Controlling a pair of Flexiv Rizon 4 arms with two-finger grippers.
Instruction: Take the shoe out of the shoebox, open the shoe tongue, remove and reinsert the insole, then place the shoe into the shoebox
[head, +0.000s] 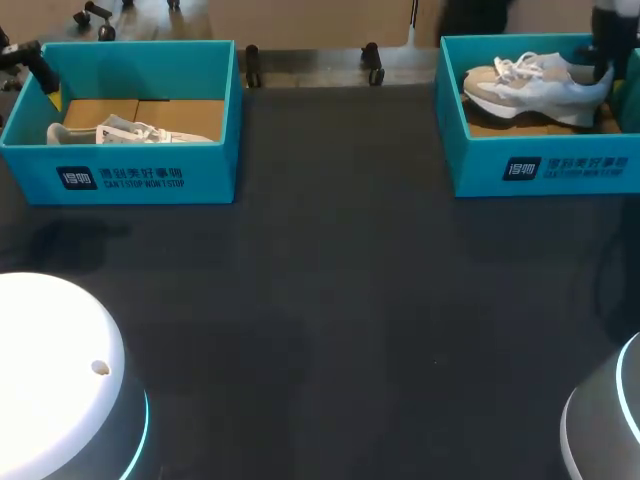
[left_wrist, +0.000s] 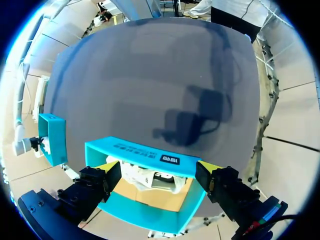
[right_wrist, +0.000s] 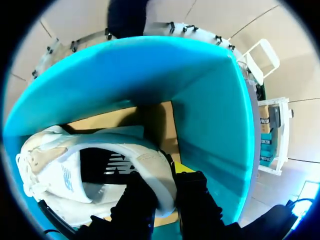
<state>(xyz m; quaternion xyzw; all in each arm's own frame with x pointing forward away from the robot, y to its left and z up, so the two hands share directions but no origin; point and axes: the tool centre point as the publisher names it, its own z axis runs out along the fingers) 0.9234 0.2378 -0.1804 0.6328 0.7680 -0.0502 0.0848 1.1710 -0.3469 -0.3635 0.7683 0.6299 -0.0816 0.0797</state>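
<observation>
Black fingers of the right hand (right_wrist: 165, 182) are clamped on the heel collar of the white and beige shoe (right_wrist: 75, 165), one finger on each side of it. The shoe sits inside the teal shoebox (right_wrist: 215, 125) at the far right corner of the dark worktop (head: 340, 300), heel toward the box's right wall. Over at the far left, the left hand (left_wrist: 158, 167) hangs wide open above a second teal box (left_wrist: 125, 147), gripping nothing. Another white shoe (left_wrist: 150, 180) lies on that box's cardboard bottom.
</observation>
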